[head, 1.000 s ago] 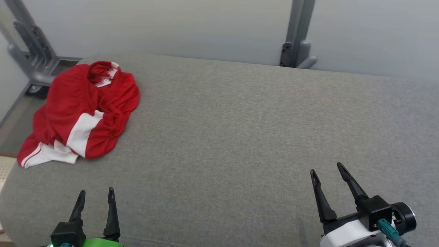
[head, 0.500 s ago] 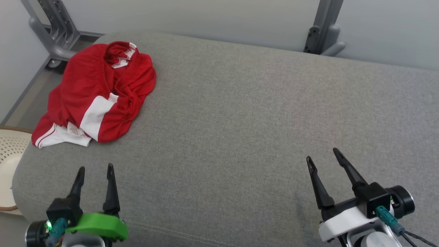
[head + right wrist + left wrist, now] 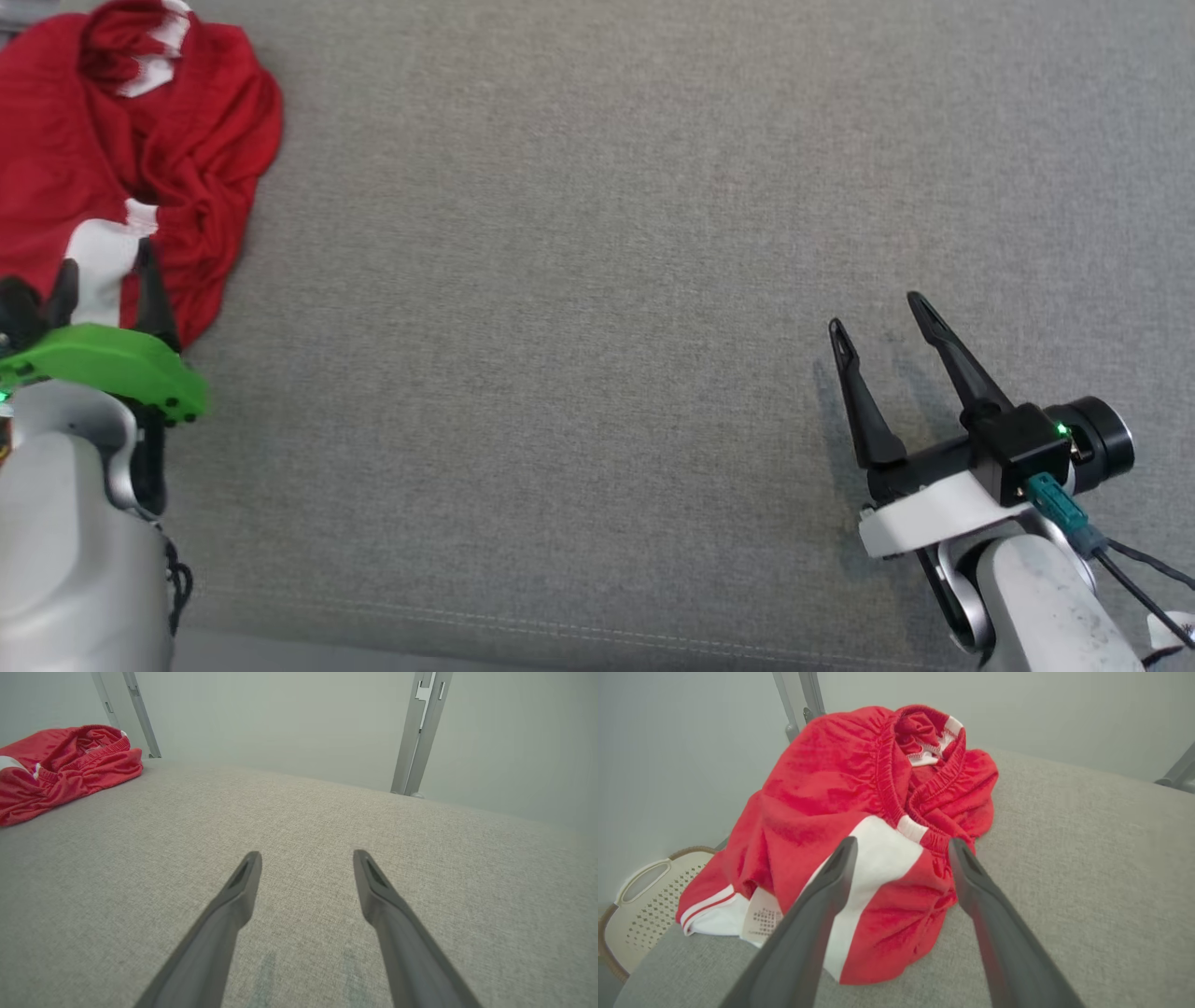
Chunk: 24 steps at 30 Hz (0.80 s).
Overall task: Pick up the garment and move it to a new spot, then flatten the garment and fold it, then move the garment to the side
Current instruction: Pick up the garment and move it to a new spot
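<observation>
The grey fabric cushion [image 3: 597, 280] spreads across most of the head view, wide and bare toward the centre and right, which gives me plenty of room for a new spot. The garment [image 3: 56, 168], a pair of red shorts with white panels, lies crumpled at the upper left of that frame, close to the cushion's edge, with a pale perforated basket [image 3: 640, 905] below it at the lower left of the left wrist view. My left end effector [image 3: 105, 271] sits at the left edge of the head view with its fingers spread wide and empty, its tips over the near side of the heap; my right end effector [image 3: 875, 313] is likewise open and holding nothing at the lower right, well apart from the cloth. The step in hand, as I judge it, is the first pickup, and it belongs to my left arm. In the left wrist view the white panel [image 3: 878, 858] lies between my fingers, with the bunched elastic waistband [image 3: 887, 779] just beyond. I should descend until both tips press into the fabric, then close on a thick ridge near that waistband, not on one thin layer, so the whole bundle lifts together without trailing over the edge.
</observation>
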{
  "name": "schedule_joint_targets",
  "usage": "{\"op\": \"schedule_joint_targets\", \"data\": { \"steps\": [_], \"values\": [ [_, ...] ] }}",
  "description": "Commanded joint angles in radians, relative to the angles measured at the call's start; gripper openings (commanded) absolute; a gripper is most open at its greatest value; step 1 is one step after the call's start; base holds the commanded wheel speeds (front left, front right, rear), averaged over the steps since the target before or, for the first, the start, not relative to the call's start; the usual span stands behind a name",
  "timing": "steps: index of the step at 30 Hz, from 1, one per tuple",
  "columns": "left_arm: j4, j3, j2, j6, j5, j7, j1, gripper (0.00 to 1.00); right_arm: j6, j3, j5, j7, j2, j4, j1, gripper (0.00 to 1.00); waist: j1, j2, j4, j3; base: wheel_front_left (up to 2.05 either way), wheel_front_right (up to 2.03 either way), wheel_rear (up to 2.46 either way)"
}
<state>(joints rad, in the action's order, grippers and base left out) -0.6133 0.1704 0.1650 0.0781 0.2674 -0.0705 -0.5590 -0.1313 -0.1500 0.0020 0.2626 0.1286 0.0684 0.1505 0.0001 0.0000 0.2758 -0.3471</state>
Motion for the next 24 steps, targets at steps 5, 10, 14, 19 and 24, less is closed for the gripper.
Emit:
{"op": "schedule_joint_targets", "data": {
  "steps": [5,10,14,19,24],
  "values": [
    [-0.161,0.004,0.083,0.002,0.006,0.105,-0.116,1.0,0.001,-0.013,0.004,0.003,-0.014,0.008,0.055,1.0,-0.0001,0.0,-0.145,-0.168,0.0,0.0,0.0],
    [-0.256,-0.027,0.131,0.02,-0.007,0.142,-0.16,0.0,0.001,-0.007,0.016,0.003,-0.03,0.02,0.041,1.0,-0.0001,0.0,-0.162,-0.14,0.0,0.0,0.0],
    [-0.279,-0.043,0.142,0.029,-0.009,0.138,-0.167,0.0,0.001,0.002,0.022,0.003,-0.038,0.021,0.028,1.0,-0.0001,0.0,-0.155,-0.117,0.0,0.0,0.0],
    [-0.257,-0.038,0.147,0.035,0.017,0.123,-0.183,0.0,0.001,0.005,0.025,0.003,-0.043,0.026,0.017,1.0,-0.0001,0.0,-0.146,-0.087,0.0,0.0,0.0],
    [-0.056,-0.102,0.13,0.047,0.016,0.095,-0.187,0.0,0.001,0.032,0.043,0.003,-0.054,0.031,-0.021,1.0,-0.0001,0.0,-0.122,-0.02,0.0,0.0,0.0]
  ]
}}
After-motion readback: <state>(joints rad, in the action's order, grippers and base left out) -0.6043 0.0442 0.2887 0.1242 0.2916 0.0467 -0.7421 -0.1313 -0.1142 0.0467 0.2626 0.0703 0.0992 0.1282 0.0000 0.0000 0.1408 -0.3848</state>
